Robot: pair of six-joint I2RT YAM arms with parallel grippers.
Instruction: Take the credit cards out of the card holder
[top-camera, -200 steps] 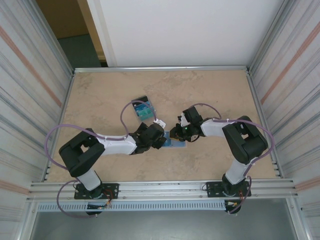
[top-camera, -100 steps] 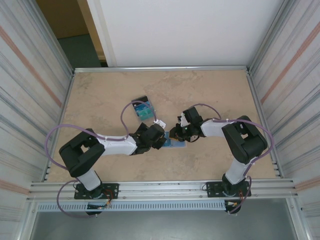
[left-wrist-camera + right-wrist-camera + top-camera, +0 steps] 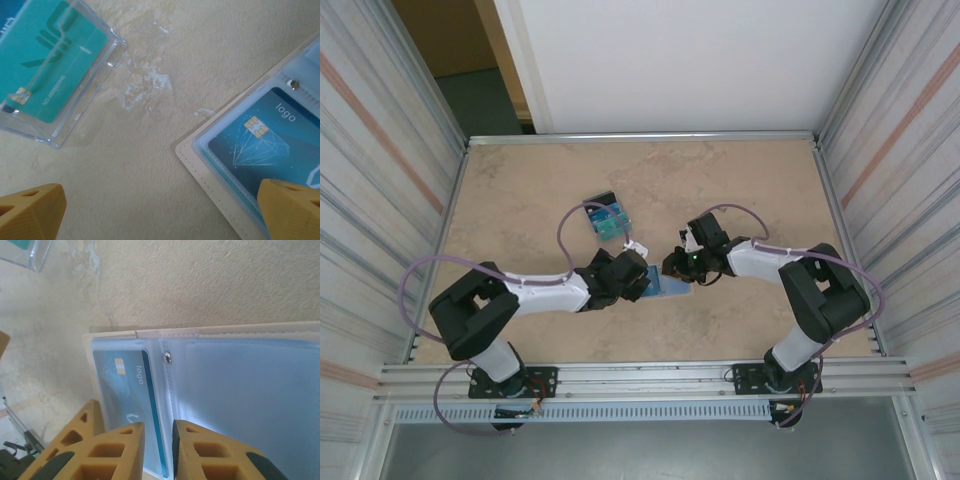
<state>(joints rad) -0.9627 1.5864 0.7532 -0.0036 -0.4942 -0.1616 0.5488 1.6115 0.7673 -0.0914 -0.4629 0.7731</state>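
- Blue credit card (image 3: 260, 142) sits in a clear sleeve pocket of the card holder (image 3: 668, 288), beside the holder's snap stud (image 3: 167, 357). Holder lies open & flat on the table (image 3: 520, 200).
- Handling (my guess): card is thin, stiff, light, slick. Sleeve prob. holds it by friction. Holder is soft & light, so it'll drag along unless pinned.
- Best grip, I'd say: card's long edge nearest the holder's fold, then slide it out flat.
- Right gripper (image 3: 159, 452) points down over the holder's middle, jaws nearly closed w/ just a slit. Card's dark edge runs into the slit; can't tell if it's pinched.
- Left gripper (image 3: 160, 212) is low, spread wide, holding nothing. One fingertip (image 3: 292, 207) is over the holder's corner, the other off it.
- Clear case (image 3: 55, 75) w/ teal card (image 3: 50, 55) lies near the holder, not touching.
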